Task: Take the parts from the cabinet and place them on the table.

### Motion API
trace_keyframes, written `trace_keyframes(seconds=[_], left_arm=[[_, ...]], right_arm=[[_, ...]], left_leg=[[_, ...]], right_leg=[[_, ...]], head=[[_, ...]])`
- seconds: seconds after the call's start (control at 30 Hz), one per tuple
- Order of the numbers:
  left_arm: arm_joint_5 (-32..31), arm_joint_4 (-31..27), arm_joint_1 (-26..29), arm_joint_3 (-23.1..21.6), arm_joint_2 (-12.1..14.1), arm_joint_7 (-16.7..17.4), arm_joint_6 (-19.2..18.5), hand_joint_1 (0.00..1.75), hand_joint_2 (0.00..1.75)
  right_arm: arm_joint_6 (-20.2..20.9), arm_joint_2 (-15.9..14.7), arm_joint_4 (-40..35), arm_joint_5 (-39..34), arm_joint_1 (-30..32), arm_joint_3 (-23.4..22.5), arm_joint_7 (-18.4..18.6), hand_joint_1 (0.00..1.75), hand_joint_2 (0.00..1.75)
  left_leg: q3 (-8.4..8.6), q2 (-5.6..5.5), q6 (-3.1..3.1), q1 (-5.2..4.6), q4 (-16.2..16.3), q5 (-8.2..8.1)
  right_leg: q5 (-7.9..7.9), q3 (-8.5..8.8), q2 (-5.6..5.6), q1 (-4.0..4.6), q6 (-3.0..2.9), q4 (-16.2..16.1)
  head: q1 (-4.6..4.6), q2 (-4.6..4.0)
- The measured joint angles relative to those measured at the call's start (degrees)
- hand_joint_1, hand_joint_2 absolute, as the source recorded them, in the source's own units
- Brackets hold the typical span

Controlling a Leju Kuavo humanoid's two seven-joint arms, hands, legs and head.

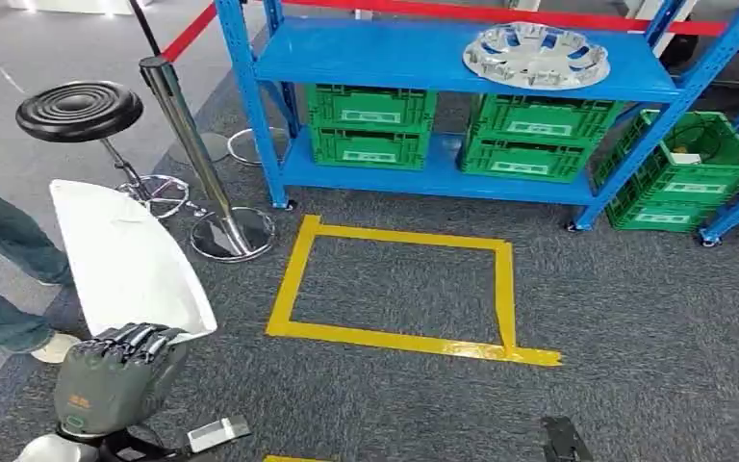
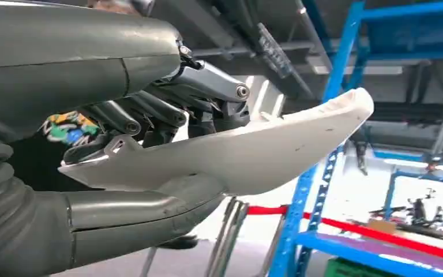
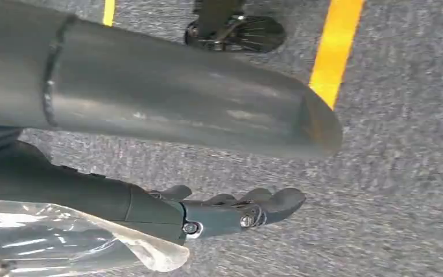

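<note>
White labels sit on the green plastic crates (image 1: 370, 125) beyond the robot hand (image 1: 115, 375), their print too small to read.

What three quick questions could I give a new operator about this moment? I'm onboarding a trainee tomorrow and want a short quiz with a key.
1. True or false: the left hand holds the white part.
2. Where does the silver wheel cover lie? A) on the top blue shelf B) inside a green crate C) on the floor
3. Fill in: the yellow tape on the carpet forms a ____.

Key
1. True; the left wrist view shows the fingers and thumb clamped on it.
2. A
3. Rectangle
</note>
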Motion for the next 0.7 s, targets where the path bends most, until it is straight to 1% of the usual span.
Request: trace_keyframes(seconds=[0.03, 0.07, 0.1, 0.13, 0.17, 0.2, 0.23, 0.27, 0.3, 0.33, 0.37, 0.4, 0.43, 0.47, 0.5, 0.53, 0.57, 0.6, 0.63, 0.67, 0.7], left_arm=[[0.0, -0.1, 0.0, 0.0, 0.2, -0.1, 0.0, 1.75, 1.75], [0.0, -0.2, 0.2, 0.1, 0.3, -0.1, 0.0, 1.75, 1.75], [0.0, -0.2, 0.2, 0.1, 0.5, -0.1, 0.0, 1.75, 1.75], [0.0, -0.2, 0.2, 0.1, 0.6, -0.2, 0.0, 1.75, 1.75], [0.1, -0.2, 0.3, 0.1, 0.6, -0.2, 0.0, 1.75, 1.75], [0.1, -0.2, 0.4, 0.1, 0.7, -0.2, 0.0, 1.75, 1.75], [0.1, -0.2, 0.5, 0.1, 0.7, -0.2, 0.0, 1.75, 1.75], [0.2, -0.2, 0.5, 0.2, 0.8, -0.3, 0.0, 1.75, 1.75], [0.3, -0.2, 0.5, 0.2, 0.9, -0.3, 0.0, 1.75, 1.75], [0.5, -0.3, 0.5, 0.2, 1.0, -0.4, 0.0, 1.75, 1.75], [0.6, -0.3, 0.5, 0.2, 1.0, -0.4, 0.0, 1.75, 1.75], [0.6, -0.3, 0.8, 0.3, 1.0, -0.4, 0.0, 1.75, 1.75], [0.7, -0.5, 1.0, 0.3, 1.1, -0.4, 0.0, 1.75, 1.75], [0.7, -0.5, 1.0, 0.3, 1.1, -0.4, 0.0, 1.75, 1.75], [0.7, -0.6, 1.0, 0.3, 1.1, -0.5, 0.0, 1.75, 1.75], [0.7, -0.7, 1.0, 0.3, 1.1, -0.6, 0.0, 1.75, 1.75], [0.7, -0.7, 1.0, 0.3, 1.1, -0.6, 0.0, 1.75, 1.75], [0.8, -0.8, 1.0, 0.4, 1.1, -0.6, 0.0, 1.75, 1.75], [0.8, -0.8, 1.0, 0.4, 1.1, -0.7, 0.0, 1.75, 1.75], [0.8, -0.8, 1.0, 0.4, 1.1, -0.8, 0.0, 1.75, 1.75], [0.8, -0.8, 1.0, 0.5, 1.1, -0.8, 0.0, 1.75, 1.75]], right_arm=[[0.4, 0.3, -0.1, 0.2, 0.2, 0.0, 0.2, 0.00, 0.00], [0.5, 0.3, -0.1, 0.3, 0.3, 0.0, 0.3, 0.00, 0.00], [0.7, 0.3, -0.2, 0.6, 0.3, 0.0, 0.5, 0.00, 0.00], [0.8, 0.4, -0.3, 0.7, 0.5, 0.0, 0.7, 0.00, 0.00], [0.9, 0.5, -0.3, 0.9, 0.6, 0.0, 0.9, 0.00, 0.00], [1.1, 0.6, -0.3, 1.0, 0.8, 0.0, 1.0, 0.00, 0.00], [1.4, 0.6, -0.3, 1.1, 0.9, 0.0, 1.2, 0.00, 0.00], [1.5, 0.6, -0.3, 1.1, 1.0, 0.0, 1.3, 0.00, 0.00], [1.7, 0.7, -0.3, 1.2, 1.1, 0.0, 1.3, 0.00, 0.00], [1.7, 0.7, -0.4, 1.2, 1.1, 0.0, 1.4, 0.00, 0.00], [1.8, 0.7, -0.4, 1.2, 1.1, -0.2, 1.4, 0.00, 0.00], [1.9, 0.7, -0.4, 1.2, 1.1, -0.4, 1.5, 0.00, 0.00], [2.1, 0.7, -0.4, 1.2, 1.1, -0.5, 1.5, 0.00, 0.00], [2.3, 0.7, -0.4, 1.2, 1.2, -0.6, 1.5, 0.00, 0.00], [2.4, 0.7, -0.4, 1.3, 1.4, -0.7, 1.6, 0.00, 0.00], [2.4, 0.7, -0.4, 1.3, 1.4, -0.9, 1.6, 0.00, 0.00], [2.4, 0.7, -0.4, 1.3, 1.4, -1.0, 1.6, 0.00, 0.00], [2.4, 0.7, -0.4, 1.4, 1.4, -1.2, 1.8, 0.00, 0.00], [2.5, 0.7, -0.4, 1.4, 1.4, -1.4, 1.8, 0.00, 0.00], [2.5, 0.7, -0.4, 1.5, 1.4, -1.4, 1.8, 0.00, 0.00], [2.5, 0.7, -0.4, 1.7, 1.4, -1.4, 2.0, 0.00, 0.00]], left_leg=[[-0.39, -0.14, -0.21, 0.09, 0.6, -0.29], [-0.98, -0.31, -0.51, 0.00, 2.1, -2.65], [-2.01, -0.39, -0.83, 0.12, 5.6, -6.04], [-3.16, -0.38, -1.14, 0.29, 9.7, -8.87], [-4.38, -0.38, -1.42, 0.43, 14.5, -11.03], [-4.72, -0.37, -1.63, 0.50, 17.0, -11.56], [-3.78, -0.37, -1.76, 0.60, 16.7, -10.85], [-1.85, -0.36, -1.85, 0.70, 14.0, -9.29], [1.02, -0.34, -1.89, 0.80, 9.5, -7.33], [4.53, -0.31, -1.98, 0.93, 3.7, -5.27], [5.94, -0.41, -1.70, 0.75, 1.6, -6.79], [5.27, -0.52, -0.74, 0.58, 1.9, -5.84], [5.09, -0.48, -0.35, 0.58, 1.4, -6.36], [4.94, -0.51, 0.02, 0.62, 1.4, -6.29], [4.81, -0.50, -0.05, 0.66, 1.3, -6.17], [4.81, -0.52, -0.02, 0.59, 1.3, -6.16], [4.87, -0.52, 0.07, 0.56, 1.3, -6.16], [4.85, -0.52, 0.10, 0.55, 1.3, -6.16], [4.81, -0.50, 0.29, 0.55, 1.3, -6.09], [4.76, -0.49, 0.34, 0.51, 1.3, -6.06], [4.68, -0.48, 0.51, 0.46, 1.3, -5.97]], right_leg=[[1.17, -0.06, -0.26, -0.55, -0.10, -0.6], [1.58, -0.44, -0.22, -0.53, -0.49, -0.7], [2.00, -0.92, -0.31, -0.58, -0.63, -0.7], [2.32, -1.28, -0.34, -0.58, -0.64, -0.6], [2.62, -1.75, -0.44, -0.55, -0.61, -0.5], [2.83, -2.23, -0.52, -0.56, -0.54, -0.3], [2.97, -2.60, -0.58, -0.61, -0.41, 0.0], [3.07, -2.50, -0.59, -0.71, -0.27, 0.3], [3.11, -2.76, -0.57, -0.82, -0.15, 0.7], [3.01, -3.05, -0.55, -0.93, 0.06, 1.4], [2.87, -4.07, -0.58, -0.80, 0.46, 1.8], [2.93, -4.50, -0.50, -0.67, 0.80, 2.4], [2.89, -4.46, -0.47, -0.55, 1.04, 2.7], [2.93, -4.64, -0.42, -0.54, 1.22, 2.7], [2.81, -4.76, -0.40, -0.49, 0.19, 2.8], [2.91, -5.06, -0.39, -0.47, -0.55, 2.8], [2.91, -5.36, -0.36, -0.47, -0.65, 2.7], [2.80, -5.35, -0.37, -0.47, -0.86, 2.6], [2.93, -5.35, -0.38, -0.47, -1.05, 2.4], [3.06, -5.37, -0.35, -0.47, -0.96, 2.3], [3.26, -5.39, -0.34, -0.49, -0.65, 2.2]], head=[[-0.04, -0.02], [-0.24, 0.00], [-0.28, 0.00], [-0.31, 0.00], [-0.24, -0.02], [-0.29, 0.00], [-0.29, -0.02], [-0.24, 0.00], [-0.26, 0.00], [-0.26, -0.02], [-0.33, -0.02], [-0.33, 0.00], [-0.31, 0.00], [-0.33, 0.00], [-0.28, 0.00], [-0.22, 0.00], [-0.29, 0.00], [-0.22, 0.00], [-0.22, 0.00], [-0.24, 0.00], [-0.24, 0.00]])
